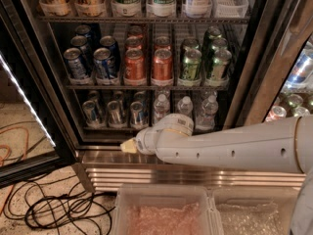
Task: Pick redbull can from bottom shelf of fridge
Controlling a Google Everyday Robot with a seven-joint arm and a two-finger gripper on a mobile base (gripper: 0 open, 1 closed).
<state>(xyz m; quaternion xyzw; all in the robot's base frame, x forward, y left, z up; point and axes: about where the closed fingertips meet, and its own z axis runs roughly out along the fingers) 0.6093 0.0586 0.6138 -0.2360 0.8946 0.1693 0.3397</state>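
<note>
The fridge (63, 111) stands open, with a black frame and a ribbed steel base. On its bottom shelf (107, 128) slim silver-and-blue redbull cans stand in rows at the left; the front three are one (91, 113), a second (115, 114) and a third (138, 114). Small clear water bottles (161, 109) stand to their right. My gripper (128, 146) is at the end of the white arm (225, 148), just in front of and below the shelf's front edge, under the rightmost redbull can. It holds nothing that I can see.
The rack above holds blue (104, 62), orange (162, 65) and green (190, 65) soda cans. The open glass door (24, 106) is at the left. Black and orange cables (54, 207) lie on the floor. Two clear bins (164, 212) sit below the arm.
</note>
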